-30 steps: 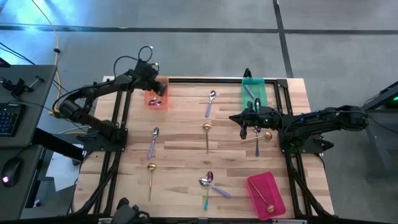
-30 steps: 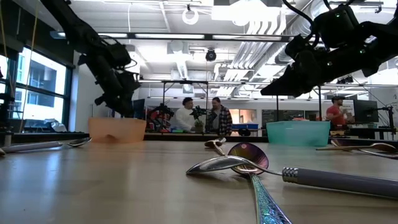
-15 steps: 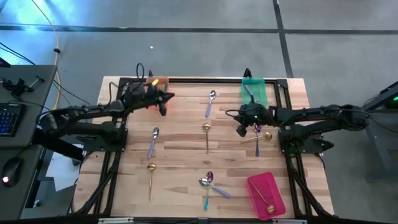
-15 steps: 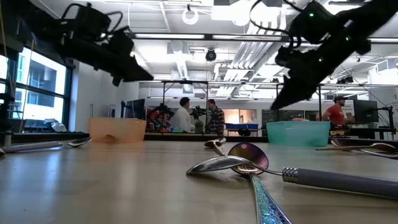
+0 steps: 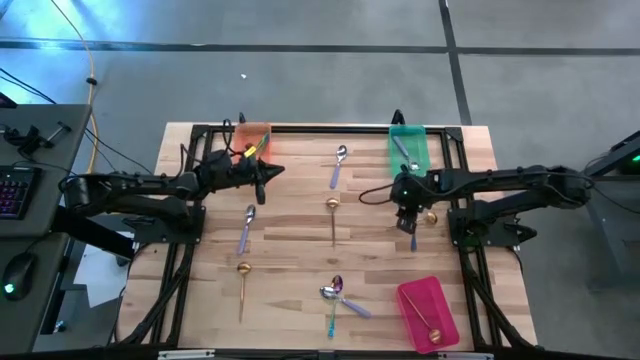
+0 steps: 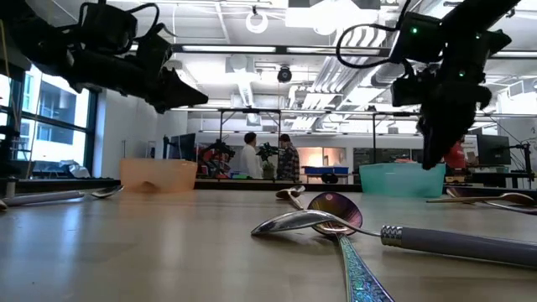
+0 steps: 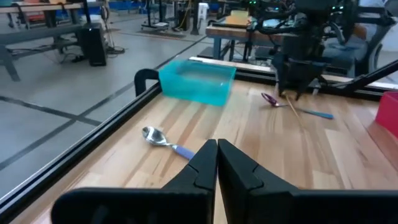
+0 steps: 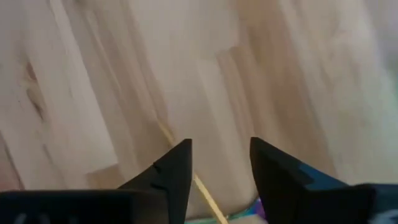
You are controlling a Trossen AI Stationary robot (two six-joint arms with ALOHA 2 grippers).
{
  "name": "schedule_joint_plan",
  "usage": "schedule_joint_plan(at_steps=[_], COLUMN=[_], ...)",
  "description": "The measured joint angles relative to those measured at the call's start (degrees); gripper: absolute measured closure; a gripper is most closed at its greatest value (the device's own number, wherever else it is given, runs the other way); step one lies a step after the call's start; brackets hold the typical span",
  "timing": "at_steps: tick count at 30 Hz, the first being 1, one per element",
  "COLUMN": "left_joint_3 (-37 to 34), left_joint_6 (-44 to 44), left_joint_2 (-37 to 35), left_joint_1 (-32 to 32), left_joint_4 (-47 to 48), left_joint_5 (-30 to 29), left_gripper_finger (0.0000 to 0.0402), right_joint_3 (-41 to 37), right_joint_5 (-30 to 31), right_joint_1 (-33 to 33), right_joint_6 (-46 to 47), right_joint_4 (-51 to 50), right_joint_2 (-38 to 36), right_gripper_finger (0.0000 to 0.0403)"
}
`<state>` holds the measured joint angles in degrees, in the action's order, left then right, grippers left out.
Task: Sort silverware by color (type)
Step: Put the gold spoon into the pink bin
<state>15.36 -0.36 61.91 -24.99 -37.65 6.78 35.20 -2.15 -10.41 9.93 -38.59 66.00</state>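
Observation:
Spoons lie scattered flat on the wooden table [image 5: 290, 250]. Two silver ones with lavender handles [image 5: 339, 165] [image 5: 246, 228] and two gold ones [image 5: 333, 218] [image 5: 242, 285] lie apart, and a crossed pair [image 5: 337, 295] lies near the front. My right gripper [image 8: 219, 155] is open and points down over a gold spoon [image 5: 427, 217] and an iridescent spoon [image 7: 273, 99]. Its fingers stand on either side of the gold handle [image 8: 186, 171]. My left gripper [image 7: 216, 149] is shut on nothing, level above the table beside the orange tray [image 5: 252, 138].
A green tray [image 5: 408, 147] at the far right holds a spoon. A pink tray [image 5: 428, 312] at the near right holds a gold spoon. Black rails [image 5: 330, 128] frame the table. People stand in the room behind [image 6: 268, 158].
My left gripper has left the orange tray, tipped from pointing down to level, risen higher and gone a little toward the table's middle. My right gripper has swung from pointing left to pointing down and shifted slightly toward the right edge, over the two spoons there.

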Motion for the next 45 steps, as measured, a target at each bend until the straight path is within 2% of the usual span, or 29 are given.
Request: schedule_joint_plan(at_steps=[8, 13, 18, 27, 31, 36, 39, 45], left_joint_3=[-0.73, -0.73, -0.73, -0.73, -0.73, -0.73, -0.73, -0.73], left_joint_6=[-0.49, 0.02, -0.48, -1.45, -2.63, -3.49, -3.49, -2.4], left_joint_2=[0.02, 0.04, 0.07, 0.07, 0.07, 0.07, 0.07, 0.07], left_joint_1=[0.11, 0.13, 0.66, 1.88, 1.95, 1.94, 2.14, 3.45], left_joint_4=[-0.03, -0.08, -0.27, -1.55, -1.68, -1.65, -1.48, -1.24], left_joint_5=[-1.04, -1.57, -1.61, -1.52, -1.51, -1.48, -1.42, -1.37], left_gripper_finger=[0.0398, 0.0398, 0.0398, 0.0398, 0.0398, 0.0399, 0.0399, 0.0399], right_joint_3=[-0.04, 0.26, 0.59, 0.19, 0.44, 5.43, 10.64, 20.99], right_joint_5=[0.11, 2.84, 2.73, 1.59, 0.8, -0.09, -0.69, -6.2], right_joint_1=[6.11, 8.31, 8.17, 8.15, 8.03, 7.77, 7.77, 9.45], right_joint_6=[1.95, 3.48, 3.28, 4.81, 7.84, 11.75, 14.91, 23.2], right_joint_4=[-3.21, -3.63, -3.93, -3.67, -4.9, -13.93, -15.68, -23.33], right_joint_2=[8.97, 14.81, 18.19, 17.11, 16.54, 16.81, 16.67, 16.54], right_gripper_finger=[0.0254, 0.0258, 0.0295, 0.0391, 0.0394, 0.04, 0.04, 0.0402])
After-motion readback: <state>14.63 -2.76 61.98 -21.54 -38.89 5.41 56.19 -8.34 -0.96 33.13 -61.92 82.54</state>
